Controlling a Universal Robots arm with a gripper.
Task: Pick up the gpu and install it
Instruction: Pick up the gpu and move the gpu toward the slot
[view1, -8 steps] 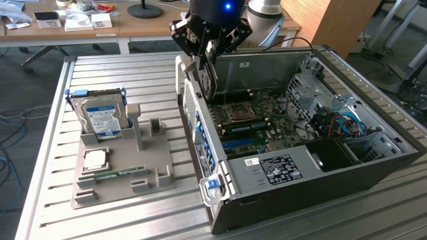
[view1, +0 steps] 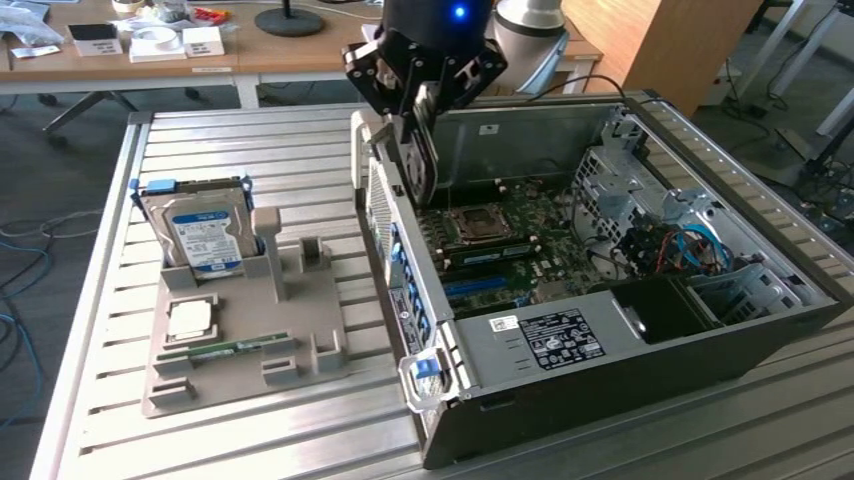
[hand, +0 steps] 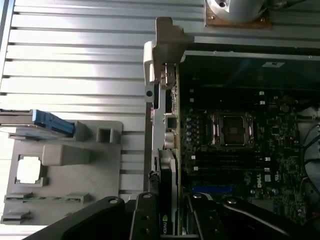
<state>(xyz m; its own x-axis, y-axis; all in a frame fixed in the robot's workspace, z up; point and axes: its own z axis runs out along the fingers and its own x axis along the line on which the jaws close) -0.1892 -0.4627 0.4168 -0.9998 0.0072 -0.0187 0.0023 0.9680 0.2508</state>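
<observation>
My gripper (view1: 419, 108) hangs over the open computer case (view1: 747, 330), near the wall of the case on the exterior view's left. It is shut on the gpu (view1: 424, 160), a dark flat card held on edge with its long side pointing down. The card's lower end is level with the case rim, above the green motherboard (view1: 521, 230). In the wrist view the gpu (hand: 167, 195) appears edge-on between the black fingers (hand: 145, 215), running along the case wall beside the motherboard (hand: 235, 150) and its processor socket (hand: 232, 129).
A grey parts holder (view1: 240, 340) lies on the slatted metal table at the exterior view's left. It carries an upright hard drive (view1: 200, 235), a square processor chip (view1: 191, 320) and a narrow RAM stick (view1: 227, 350). Cables and drive cages (view1: 667, 240) fill the case's far side.
</observation>
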